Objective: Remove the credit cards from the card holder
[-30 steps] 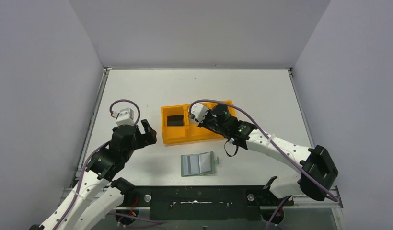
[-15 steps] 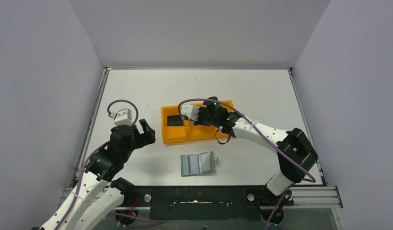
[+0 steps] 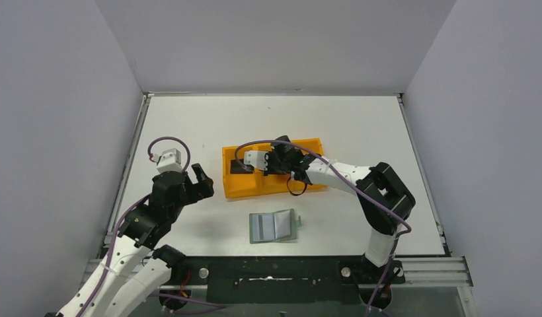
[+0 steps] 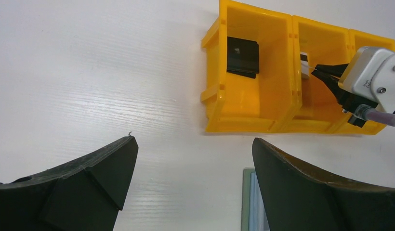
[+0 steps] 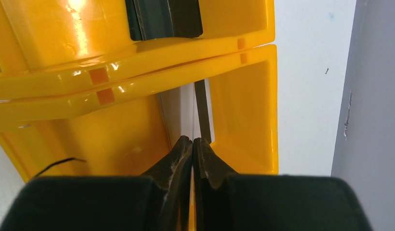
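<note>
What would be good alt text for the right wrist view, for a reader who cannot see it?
The right gripper, shut, pinches a card edge-on in one compartment of an orange tray. A black card lies in the next compartment, at the top of the view.

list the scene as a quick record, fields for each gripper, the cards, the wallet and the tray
left gripper: open, holding nothing, above the table left of the tray
right gripper: shut on a pale card, held on edge inside the tray's middle compartment
black card: lying in the tray's left compartment
card holder: open flat on the table, on the near side of the tray, untouched
orange tray: three compartments; right one mostly hidden by the right arm
</note>
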Controlling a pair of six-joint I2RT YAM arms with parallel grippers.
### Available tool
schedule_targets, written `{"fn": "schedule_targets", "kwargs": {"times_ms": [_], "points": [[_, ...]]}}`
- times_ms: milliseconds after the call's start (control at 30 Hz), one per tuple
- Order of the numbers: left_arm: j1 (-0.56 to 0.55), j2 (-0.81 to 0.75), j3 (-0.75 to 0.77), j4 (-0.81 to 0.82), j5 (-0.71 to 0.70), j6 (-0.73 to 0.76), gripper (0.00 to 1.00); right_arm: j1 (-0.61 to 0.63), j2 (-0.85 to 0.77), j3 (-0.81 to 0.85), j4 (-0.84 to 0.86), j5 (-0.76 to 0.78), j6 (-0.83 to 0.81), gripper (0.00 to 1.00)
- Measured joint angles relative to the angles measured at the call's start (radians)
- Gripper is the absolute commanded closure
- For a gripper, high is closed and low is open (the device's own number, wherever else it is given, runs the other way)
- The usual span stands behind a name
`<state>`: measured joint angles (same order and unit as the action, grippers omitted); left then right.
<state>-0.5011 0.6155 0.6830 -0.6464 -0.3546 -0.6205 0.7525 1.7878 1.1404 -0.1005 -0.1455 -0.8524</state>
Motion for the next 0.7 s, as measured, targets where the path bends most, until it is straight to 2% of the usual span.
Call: {"fn": "schedule_targets", "kwargs": {"times_ms": [400, 700], "points": [[0.006, 0.009, 0.0, 0.0, 0.003, 0.0, 0.09, -0.015, 0.082, 0.008, 0.093, 0.031, -0.029, 0.94], [0.006, 0.01, 0.0, 0.0, 0.003, 0.0, 0.08, -0.021, 0.125, 0.029, 0.107, 0.037, -0.034, 0.8]]}}
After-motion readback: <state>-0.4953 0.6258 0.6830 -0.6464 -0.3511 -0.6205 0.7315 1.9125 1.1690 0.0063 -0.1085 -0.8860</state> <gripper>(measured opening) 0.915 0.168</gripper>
